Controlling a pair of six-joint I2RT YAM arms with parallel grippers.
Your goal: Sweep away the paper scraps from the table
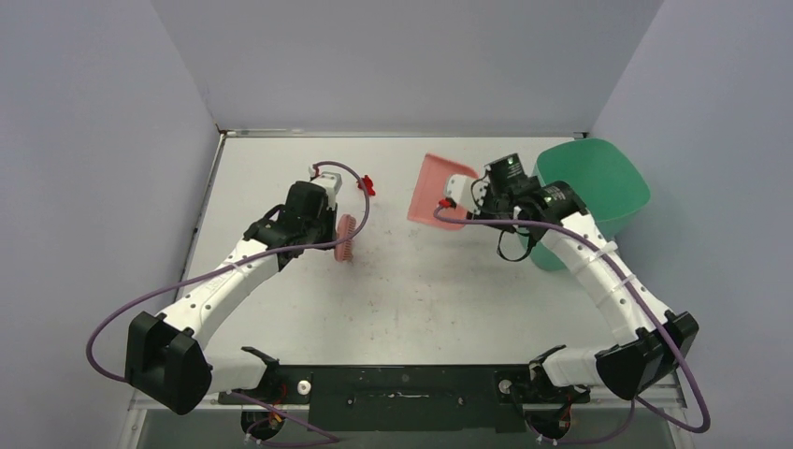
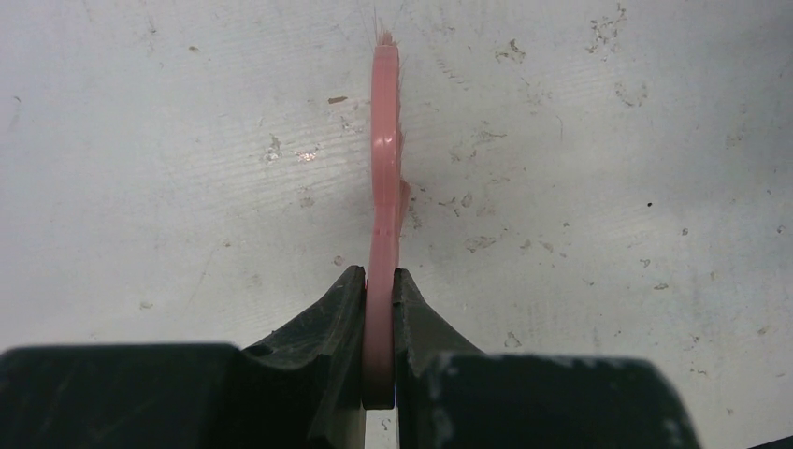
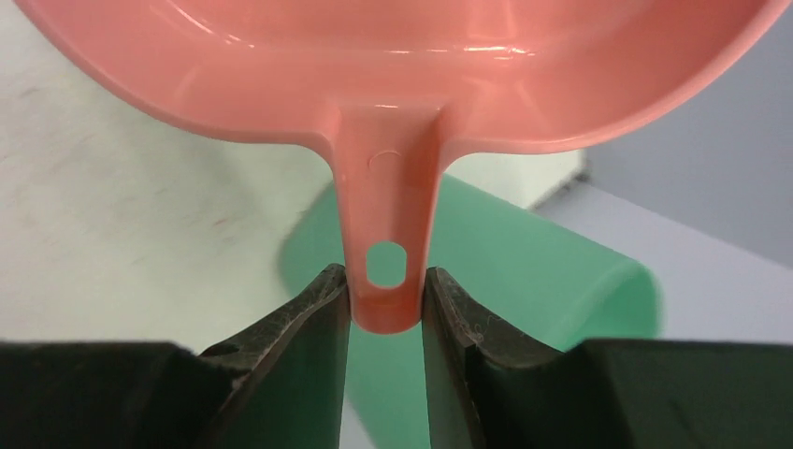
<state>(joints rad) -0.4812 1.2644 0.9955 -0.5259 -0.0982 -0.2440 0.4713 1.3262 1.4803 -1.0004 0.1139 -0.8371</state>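
Top external view: a white flat rectangular tabletop (image 1: 421,290) with faint scuffs fills the space between grey-lilac walls, with both arms reaching out over it.
Left gripper (image 2: 379,281): over the left-centre of the tabletop, its two dark fingers pressed tight onto the thin handle of the brush with no gap showing.
Pink plastic hand brush (image 1: 345,239): held by its handle end. The left wrist view sees it edge-on, with bristles at the far tip and along its right side and scuffed table surface behind it.
Small red bit (image 1: 367,182): just beside the left arm's purple cable, to the right of the wrist. Whether it is a paper scrap or a cable tag cannot be told.
Pink plastic dustpan (image 1: 432,192): right of centre towards the far edge, well apart from the brush, its handle pointing right.
Right gripper (image 3: 385,285): narrowly parted, its fingers clamped on either side of the dustpan's short handle at the hanging hole.
Green plastic bin (image 1: 598,178): at the table's far right edge, just beside the right wrist. It shows blurred below the handle in the right wrist view.
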